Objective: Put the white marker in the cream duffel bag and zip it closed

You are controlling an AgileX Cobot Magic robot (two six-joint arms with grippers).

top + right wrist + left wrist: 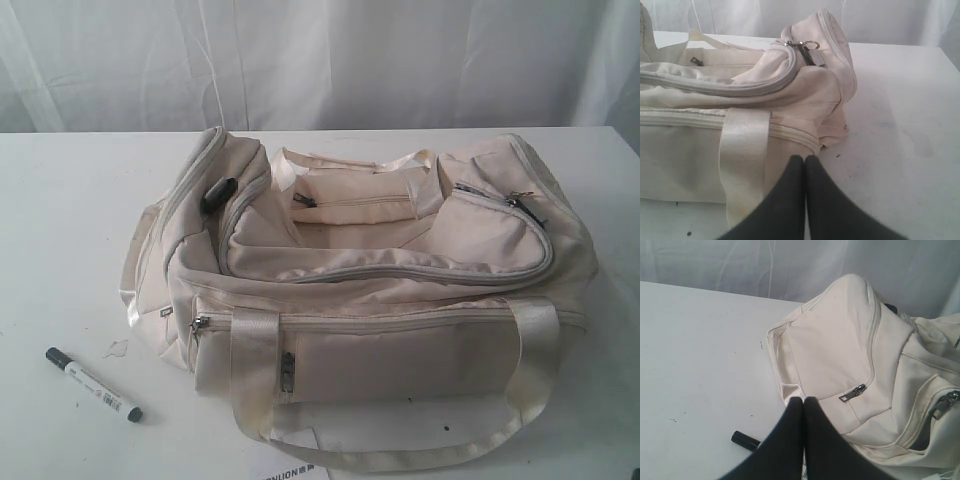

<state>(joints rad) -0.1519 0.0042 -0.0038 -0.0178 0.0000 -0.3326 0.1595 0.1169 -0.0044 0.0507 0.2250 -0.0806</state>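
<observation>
The cream duffel bag (370,290) lies across the middle of the white table, its grey main zip (420,272) curving over the top. The white marker (93,384), with black cap and black end, rests on the table in front of the bag's left end. In the left wrist view my left gripper (803,401) is shut and empty, hovering beside the bag's end pocket (840,355), with the marker's black tip (745,440) showing beside the fingers. My right gripper (804,159) is shut with nothing held, near the bag's (740,110) right front corner. Neither gripper shows in the exterior view.
A satiny strap handle (400,450) loops out over the table in front of the bag. A sheet of printed paper (290,470) pokes in at the front edge. White curtains hang behind the table (60,230).
</observation>
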